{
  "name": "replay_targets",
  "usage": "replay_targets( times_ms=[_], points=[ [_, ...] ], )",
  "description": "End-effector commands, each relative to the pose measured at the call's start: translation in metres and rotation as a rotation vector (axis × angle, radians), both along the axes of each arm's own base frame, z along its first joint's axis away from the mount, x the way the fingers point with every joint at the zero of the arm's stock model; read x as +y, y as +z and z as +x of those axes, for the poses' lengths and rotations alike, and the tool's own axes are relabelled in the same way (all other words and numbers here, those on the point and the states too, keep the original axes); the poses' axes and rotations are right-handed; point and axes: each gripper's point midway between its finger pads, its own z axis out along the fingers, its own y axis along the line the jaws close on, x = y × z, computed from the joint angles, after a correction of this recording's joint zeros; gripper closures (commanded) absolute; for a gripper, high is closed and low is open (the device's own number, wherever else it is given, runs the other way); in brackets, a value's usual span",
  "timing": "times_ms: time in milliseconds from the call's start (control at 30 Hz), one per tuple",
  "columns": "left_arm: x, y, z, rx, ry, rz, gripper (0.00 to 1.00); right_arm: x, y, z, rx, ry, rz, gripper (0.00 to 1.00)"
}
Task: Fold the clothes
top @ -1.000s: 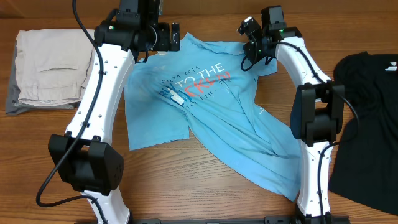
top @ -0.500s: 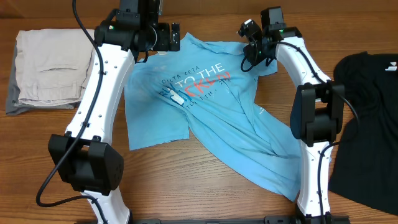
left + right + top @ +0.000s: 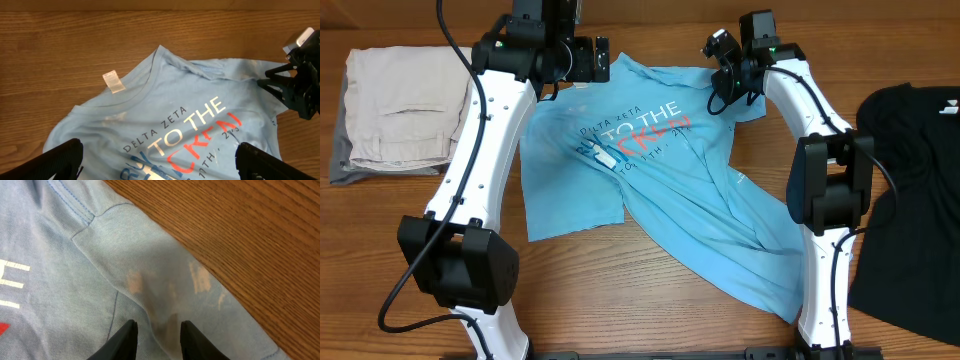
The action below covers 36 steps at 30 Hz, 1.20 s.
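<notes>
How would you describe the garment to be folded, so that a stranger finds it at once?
On the wooden table, look between the two robot arms. There lies a light blue T-shirt, crumpled, with lettering on the chest. The beige pile at left is already folded; the garment at right is black.

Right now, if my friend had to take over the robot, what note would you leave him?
Left gripper: jaws wide open, empty, above the collar end of the T-shirt.
Right gripper: jaws narrow at a shoulder of the shirt; cannot tell if they pinch the cloth.
T-shirt: lettering up, rumpled, on the table.
Done: no neat fold yet.
Left: all the folding.
</notes>
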Motion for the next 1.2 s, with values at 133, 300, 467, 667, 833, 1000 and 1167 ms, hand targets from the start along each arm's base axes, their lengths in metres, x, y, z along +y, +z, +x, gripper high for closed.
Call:
replay_targets(
  times_ms=[133,300,467,667,833,1000,1167],
  points=[
    [0.001,-0.003,0.001,0.009,0.006,-0.010,0.00,0.003,-0.006,0.000,0.003,0.003,0.006,0.67],
    [0.001,-0.003,0.001,0.009,0.006,-0.009,0.00,0.003,-0.006,0.000,0.005,0.004,0.006,0.67],
    [0.001,-0.003,0.001,0.009,0.006,-0.009,0.00,0.003,-0.010,-0.002,0.015,0.004,0.004,0.67],
    [0.001,-0.003,0.001,0.009,0.006,-0.009,0.00,0.003,-0.011,-0.002,0.018,0.004,0.004,0.68],
    [0.001,-0.003,0.001,0.009,0.006,-0.009,0.00,0.003,-0.017,-0.002,0.023,0.004,0.004,0.68],
    [0.001,-0.003,0.001,0.009,0.006,-0.010,0.00,0.003,-0.024,-0.002,0.034,0.004,0.002,0.68],
    [0.001,-0.003,0.001,0.009,0.006,-0.009,0.00,0.003,-0.022,0.001,0.018,0.003,0.004,0.69]
  ],
)
